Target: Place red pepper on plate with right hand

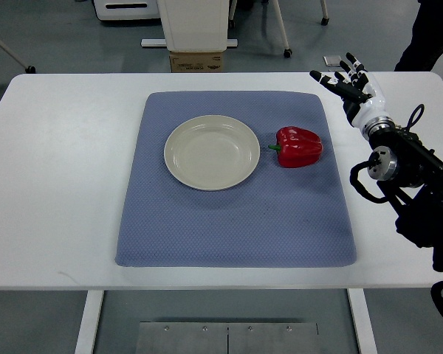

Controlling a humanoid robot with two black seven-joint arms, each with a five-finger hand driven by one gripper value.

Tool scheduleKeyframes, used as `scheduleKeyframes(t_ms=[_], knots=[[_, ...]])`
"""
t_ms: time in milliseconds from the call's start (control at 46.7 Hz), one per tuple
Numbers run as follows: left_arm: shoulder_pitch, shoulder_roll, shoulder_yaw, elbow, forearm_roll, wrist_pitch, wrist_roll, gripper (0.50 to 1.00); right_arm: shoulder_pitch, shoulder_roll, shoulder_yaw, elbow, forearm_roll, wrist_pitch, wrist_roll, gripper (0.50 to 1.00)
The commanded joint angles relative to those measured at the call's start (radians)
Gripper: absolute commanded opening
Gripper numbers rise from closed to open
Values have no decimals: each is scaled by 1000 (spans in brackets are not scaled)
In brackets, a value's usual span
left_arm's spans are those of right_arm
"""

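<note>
Off the mat's right edge, my right hand (347,81) hovers w/ fingers spread, holding nothing. I'd approach the pepper (299,146) from above, then grip it before carrying it to the plate (212,152).

a white desk (52,184) with rounded corners carries a blue-grey textured mat (236,221), which lies flat on it and covers most of the middle. left of the mat the desk top is a broad bare white strip, and narrower white strips show beyond the mat, on its right and along the edge nearest the camera.
</note>
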Motion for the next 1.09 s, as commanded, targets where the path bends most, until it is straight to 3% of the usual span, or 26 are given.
scheduleKeyframes(t_ms=[0, 128, 578, 857, 1071], knots=[[-1, 0, 0, 0, 0, 0, 0, 1000, 3, -2, -9, 0, 0, 33, 1, 1000], [0, 0, 0, 0, 0, 0, 0, 1000, 3, -25, -24, 0, -2, 95, 3, 1000], [0, 0, 0, 0, 0, 0, 0, 1000, 60, -135, -243, 14, -67, 149, 55, 998], [0, 0, 0, 0, 0, 0, 0, 1000, 92, -175, -383, 22, -287, 210, 144, 998], [0, 0, 0, 0, 0, 0, 0, 1000, 141, -185, -549, 20, -350, 208, 184, 998]])
